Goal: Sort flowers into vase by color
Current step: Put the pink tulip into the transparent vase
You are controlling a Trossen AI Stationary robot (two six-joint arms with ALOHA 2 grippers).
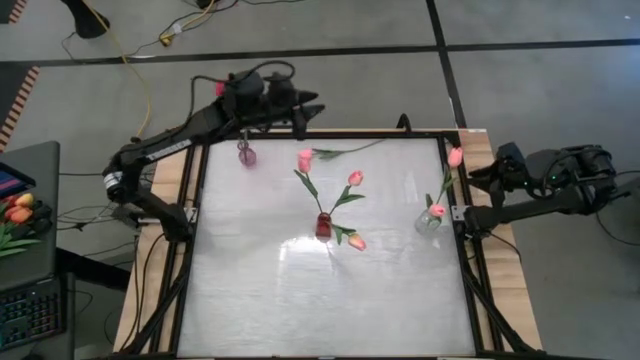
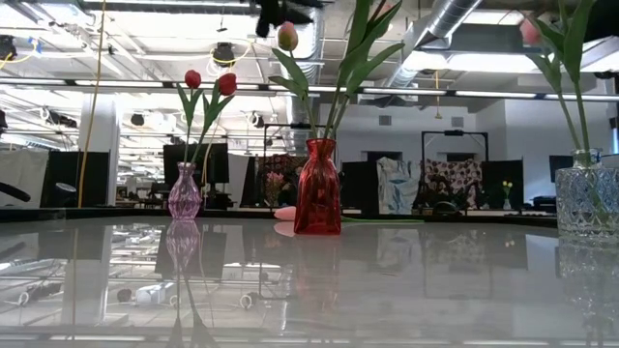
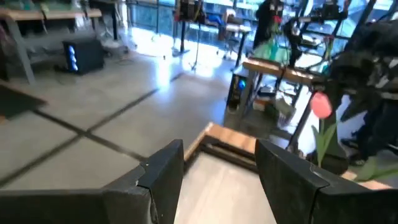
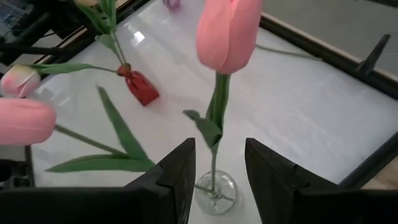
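Hovering with the left claw spread apart and holding nothing, near the back edge of the counter. Seeing one loose pink tulip lying flat just in front of that claw, with its stem stretching sideways toward the right arm. Lying much nearer the left claw than the right. Waiting with the right claw spread apart and empty too, behind and to the right of the clear vase. Probably needing a reach down across the stem.
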